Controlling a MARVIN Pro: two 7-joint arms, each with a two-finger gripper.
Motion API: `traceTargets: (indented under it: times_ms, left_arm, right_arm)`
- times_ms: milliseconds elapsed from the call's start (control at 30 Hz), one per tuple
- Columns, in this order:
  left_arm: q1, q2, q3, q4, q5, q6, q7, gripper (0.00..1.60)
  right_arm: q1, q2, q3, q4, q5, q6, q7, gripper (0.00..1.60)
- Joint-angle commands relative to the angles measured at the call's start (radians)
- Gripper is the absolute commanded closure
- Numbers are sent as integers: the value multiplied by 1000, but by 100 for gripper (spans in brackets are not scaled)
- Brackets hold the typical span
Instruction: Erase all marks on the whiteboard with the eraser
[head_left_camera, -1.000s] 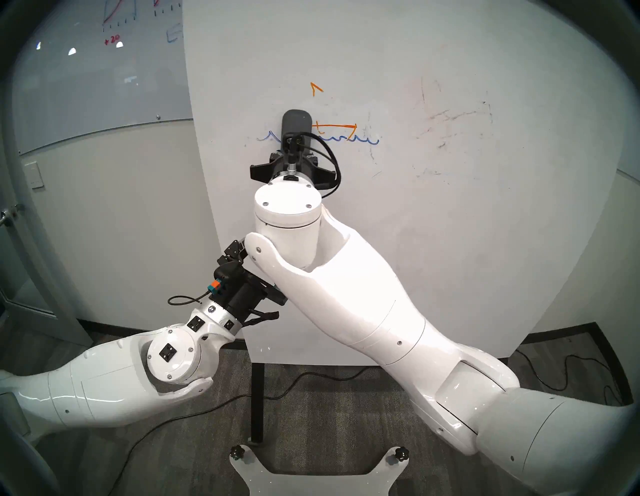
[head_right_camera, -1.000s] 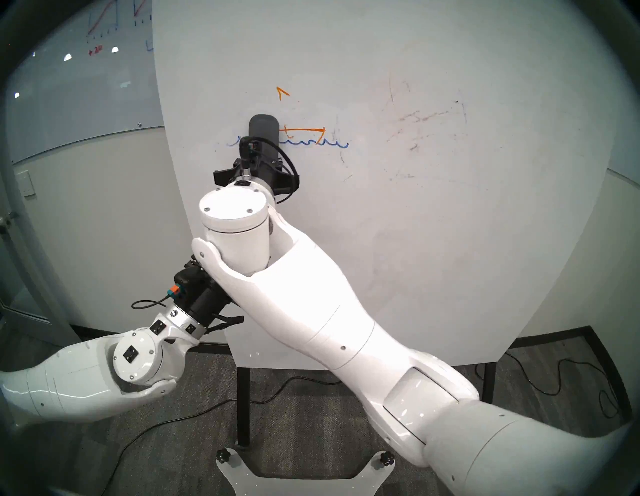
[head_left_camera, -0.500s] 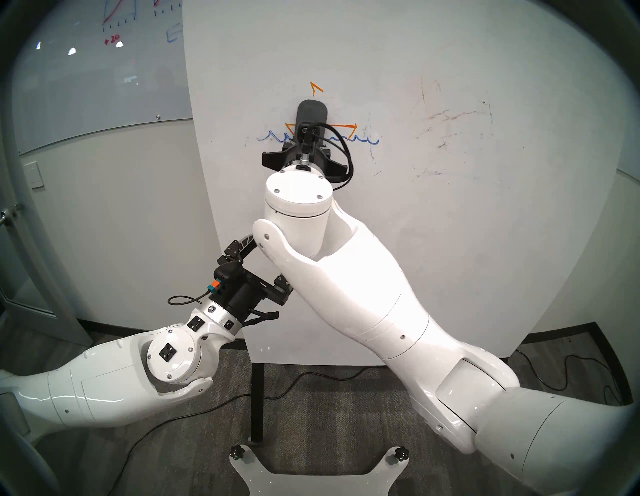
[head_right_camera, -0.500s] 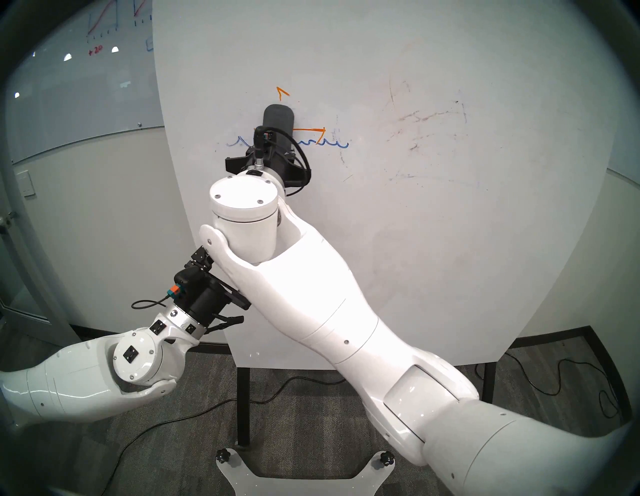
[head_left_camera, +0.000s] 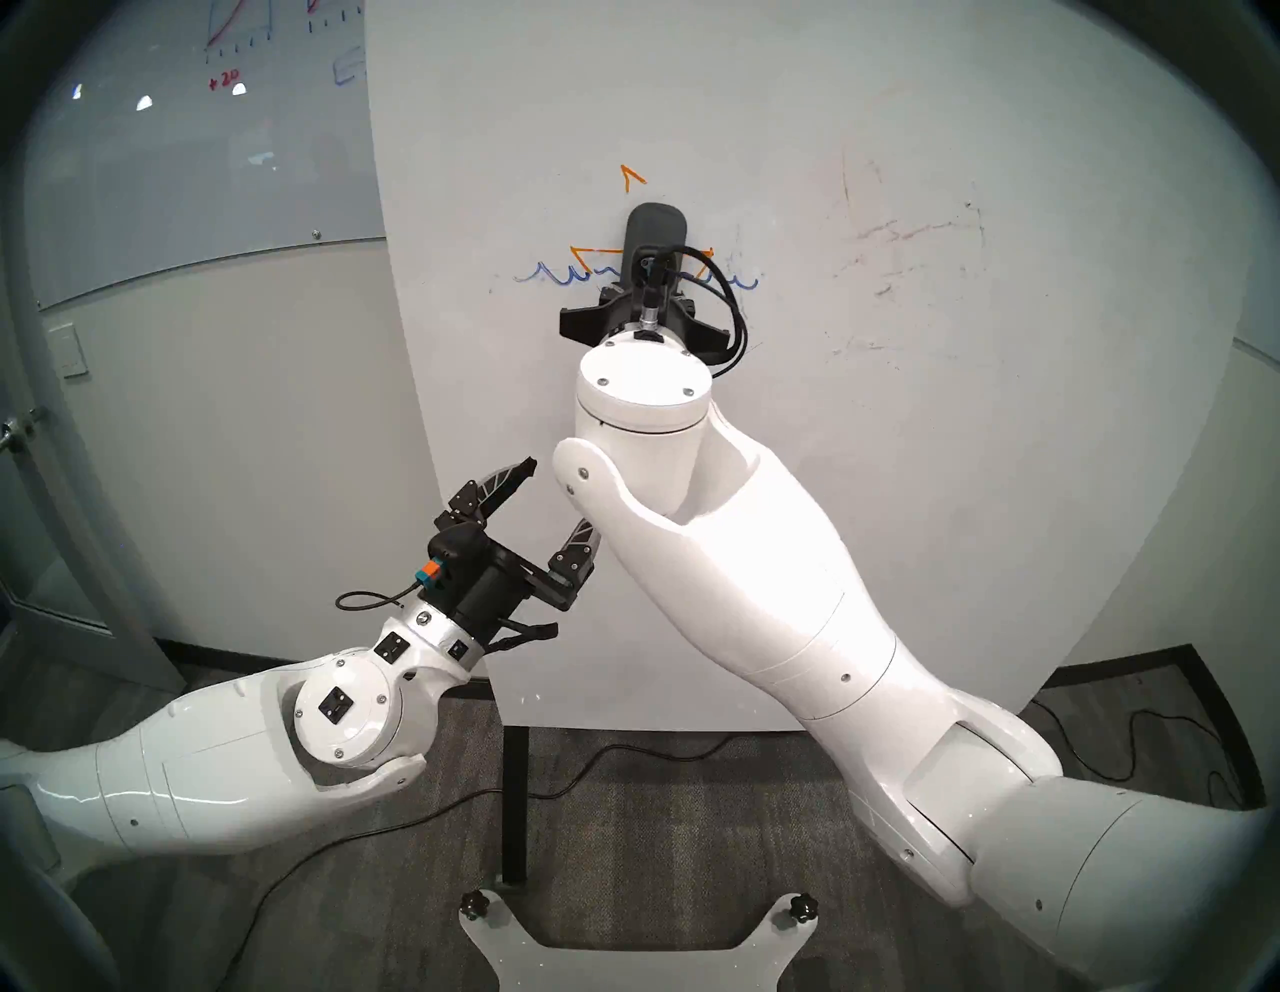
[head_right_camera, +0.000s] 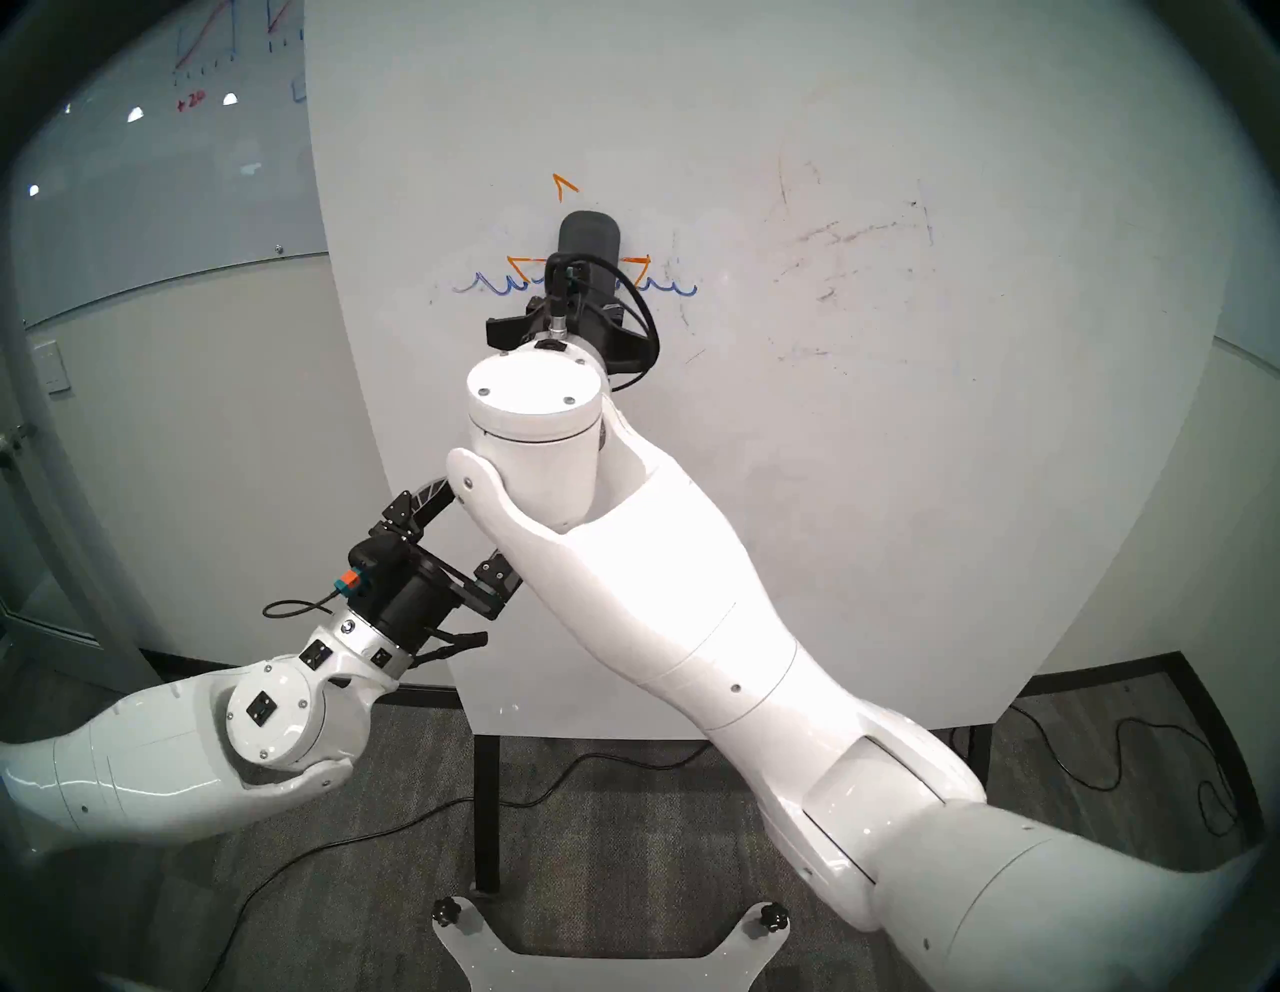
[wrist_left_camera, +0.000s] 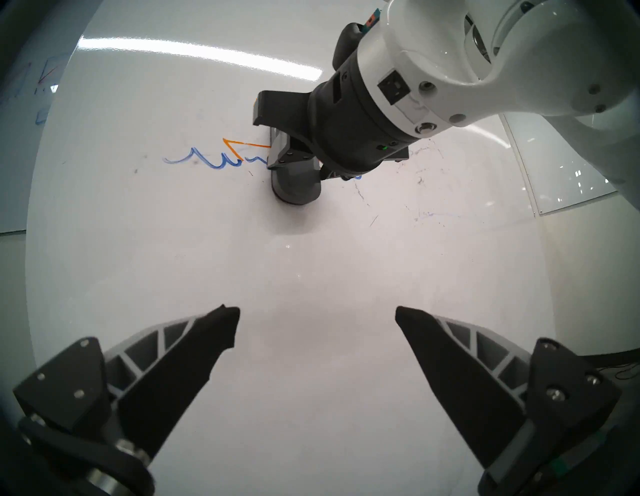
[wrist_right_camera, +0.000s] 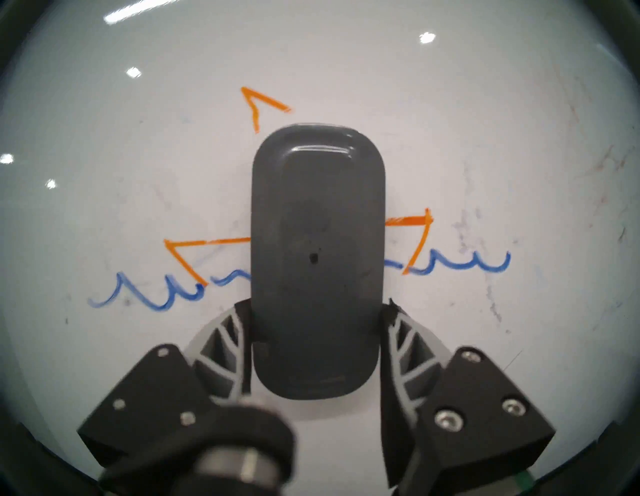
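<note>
Right wrist view: our right gripper (wrist_right_camera: 317, 332) clamps one eraser (wrist_right_camera: 317, 249), long axis upright on the whiteboard (wrist_right_camera: 138, 173); left gripper (wrist_left_camera: 317, 322) gapes wide.

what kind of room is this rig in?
Likely an office or meeting room: a glossy wall-mounted glass board with red and blue graph sketches, grey patterned carpet, and a white freestanding whiteboard on black metal legs.

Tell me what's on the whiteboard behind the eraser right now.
The eraser, gripped by the right hand, covers the middle of the orange boat and of the blue wavy line. Both show on either side; whether ink remains underneath cannot be seen.
</note>
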Motion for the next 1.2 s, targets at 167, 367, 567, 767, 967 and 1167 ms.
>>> traceTargets:
  times_ms: [167, 367, 567, 767, 967, 1167]
  left_arm:
    - [-9, 0, -9, -8, 0, -7, 1, 0]
    - [-9, 0, -9, -8, 0, -7, 1, 0]
    - [-10, 0, -9, -8, 0, -6, 1, 0]
    - [-10, 0, -9, -8, 0, -7, 1, 0]
    - [-10, 1, -9, -9, -1, -8, 1, 0]
    - [-10, 1, -9, -8, -1, -8, 1, 0]
  right_arm:
    - [38, -122, -77, 91, 9, -50, 26, 160]
    - [39, -92, -43, 73, 10, -62, 3, 160]
    - [59, -40, 15, 21, 2, -49, -11, 160]
    - [60, 5, 61, -29, 5, -24, -18, 160]
    - [35, 13, 47, -55, 21, 14, 0, 160]
    - [10, -25, -10, -11, 21, 1, 15, 160]
